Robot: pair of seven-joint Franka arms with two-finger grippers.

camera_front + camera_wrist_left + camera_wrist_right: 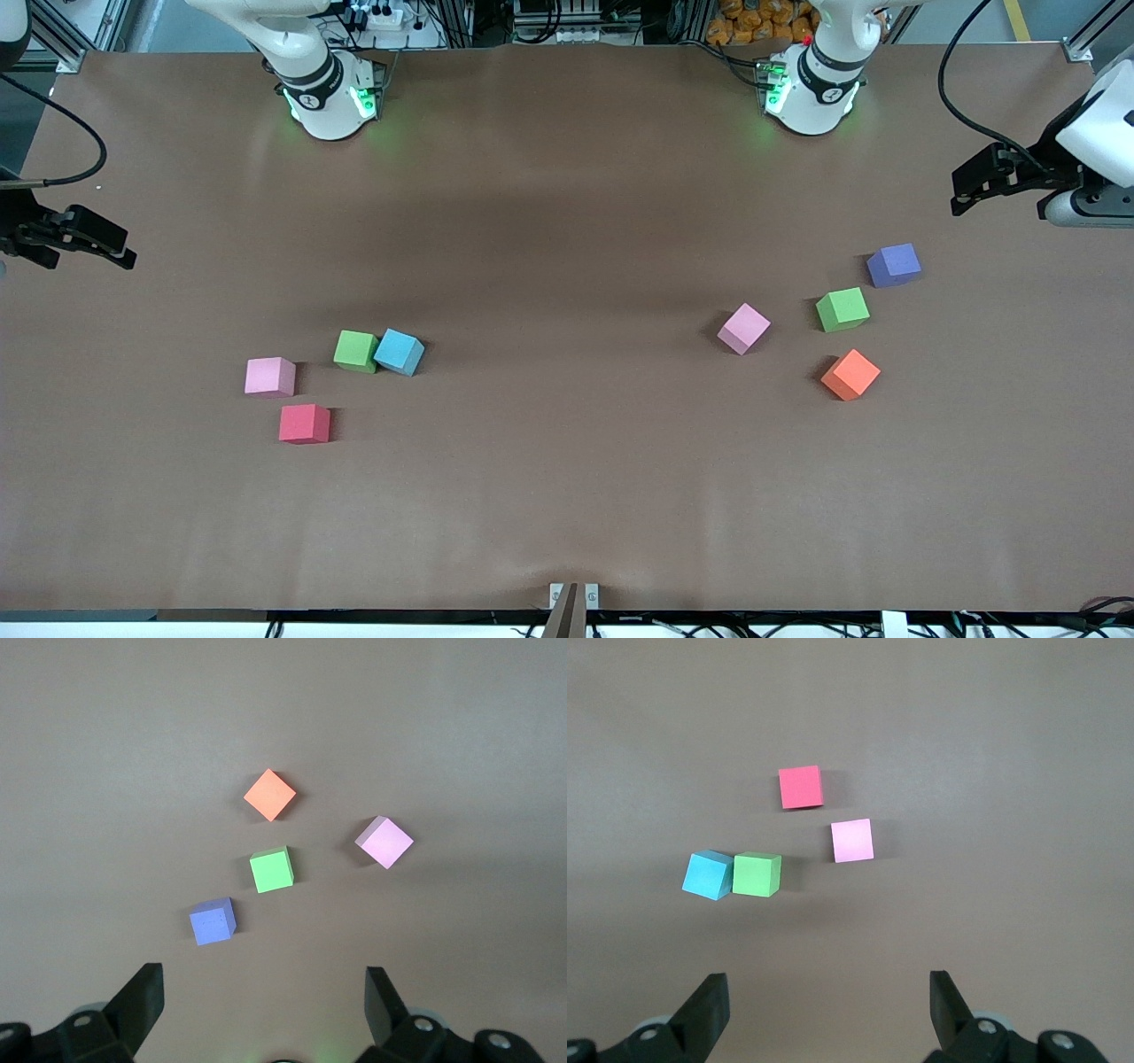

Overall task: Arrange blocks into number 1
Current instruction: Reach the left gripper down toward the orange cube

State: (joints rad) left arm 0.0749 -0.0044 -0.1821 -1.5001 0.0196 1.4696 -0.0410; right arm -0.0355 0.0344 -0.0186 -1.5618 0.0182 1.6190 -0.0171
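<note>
Eight blocks lie on the brown table [567,177] in two loose groups of four, none lined up into any figure. Toward the right arm's end sit a pink block [269,377], a red block [304,424] just nearer the front camera than it, and a green block [356,351] touching a light blue block [399,352] at one edge — the right wrist view shows that pair pressed together, the blue one turned slightly. Toward the left arm's end, well apart from the first group, are a second pink block [743,328] set at an angle, a second green block [842,309], an orange block [850,375] nearest the front camera, and a purple block [893,265] farthest from it; these four stand apart from one another. The left gripper [970,189] hangs over its end of the table, fingers spread wide and holding nothing. The right gripper [106,246] waits likewise over its own end — wide open, empty.
</note>
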